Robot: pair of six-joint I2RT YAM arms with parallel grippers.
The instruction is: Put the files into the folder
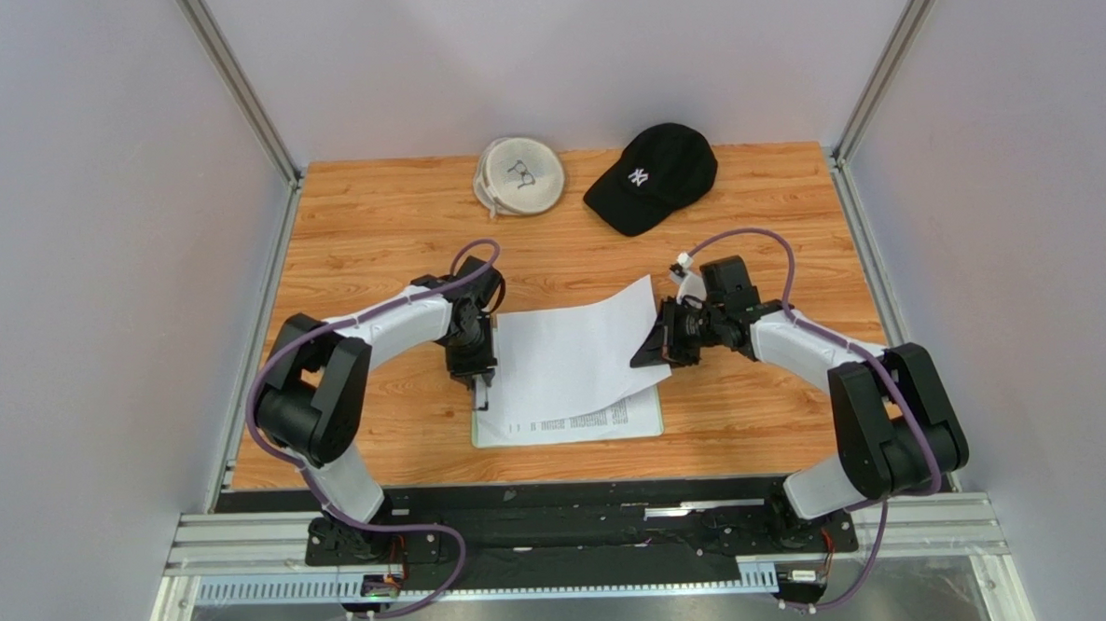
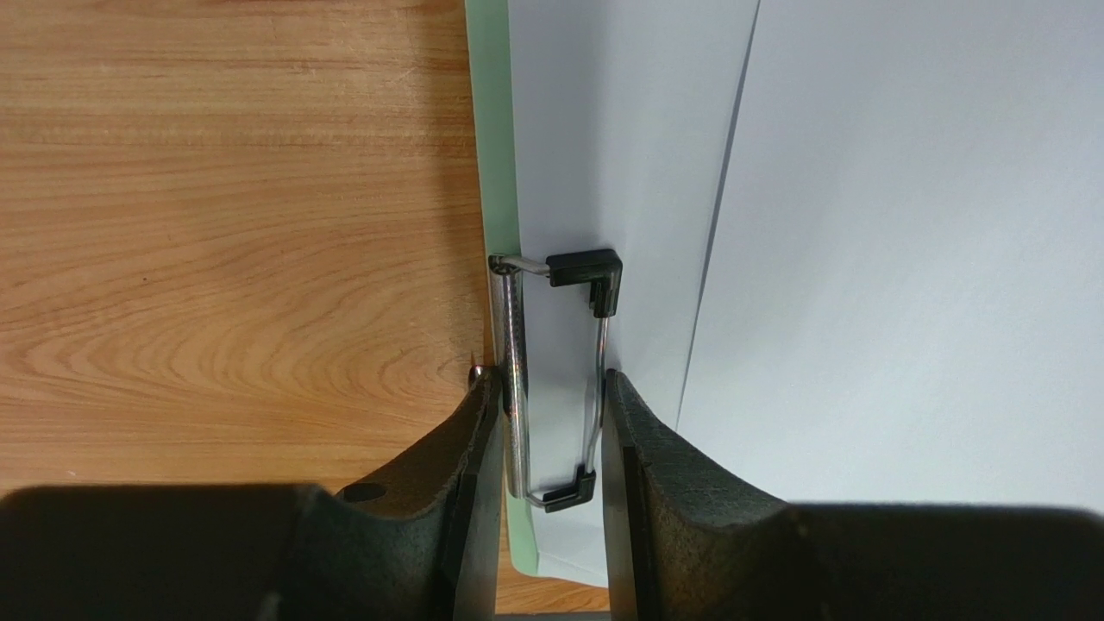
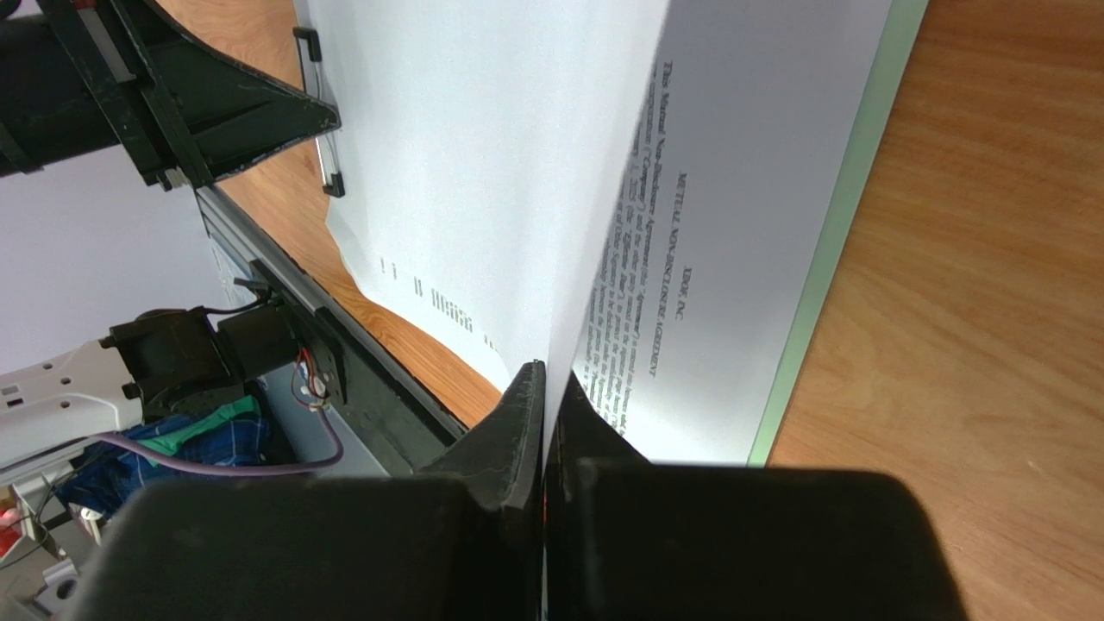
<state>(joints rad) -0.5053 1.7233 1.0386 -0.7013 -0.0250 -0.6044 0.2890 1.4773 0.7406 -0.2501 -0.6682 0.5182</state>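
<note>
My top view looks steeply down from behind the arm bases [image 1: 569, 534] at its lower edge and takes in the whole table [image 1: 373, 221]. My left wrist view hangs close over the folder [image 2: 490, 155] and its clip [image 2: 557, 375]. My right wrist view sights close along the files [image 3: 493, 168]. All three views share the files and the folder.

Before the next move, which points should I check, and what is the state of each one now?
1. Jaws of the right gripper shut on the lifted sheet: ok.
2. Jaws of the left gripper on both sides of the clip: ok.
3. Opening of the clip wide enough for paper to slide under: cannot tell.
4. Edge of the lifted sheet under the clip: not ok, it stops short of it.
5. The printed sheet lies within the edges of the folder: ok.
</note>
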